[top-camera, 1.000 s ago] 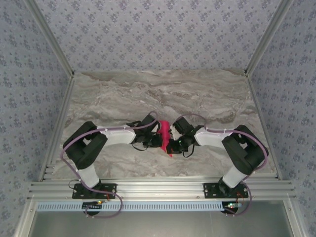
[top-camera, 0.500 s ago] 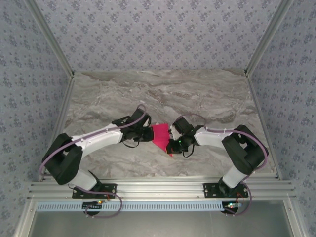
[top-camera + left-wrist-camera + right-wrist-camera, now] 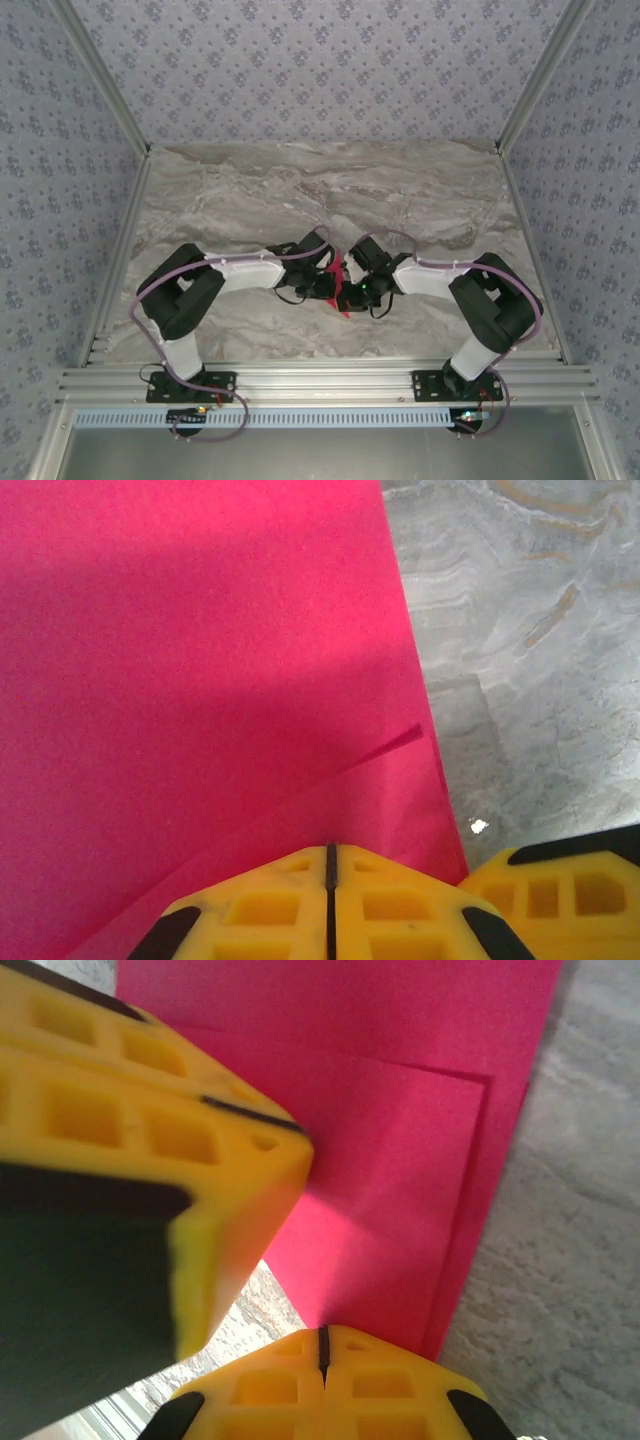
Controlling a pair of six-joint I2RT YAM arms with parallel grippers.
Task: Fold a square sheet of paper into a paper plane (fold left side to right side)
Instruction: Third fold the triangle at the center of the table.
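From above, the left arm reaches in from the left and the right arm from the right. They meet near the middle of the marble table. The left gripper and right gripper sit close together there. Between them only a narrow strip of the magenta sheet of paper shows, its lower point aimed at the near edge. At this range the top view does not show how either jaw stands.

The left wrist view does. The two yellow fingers of the left gripper are pressed together with only a dark seam between them. Their tips lie at the edge of the sheet, which spreads across most of the frame. A raised fold line runs slantwise up to the right from the fingertips, so the paper lies in more than one layer. Its straight right border meets bare marble. A yellow finger of the right gripper sits at the lower right corner, just beside the sheet's corner.

The right wrist view shows the layering more clearly, with a smaller flap lying on a wider one and its edges stepped in on the right. The left gripper looms blurred at the left, over the paper. The right gripper's own fingers are clenched, seam closed, and a paper corner comes down to their tips. Whether either pair nips a layer or merely presses on it cannot be told.
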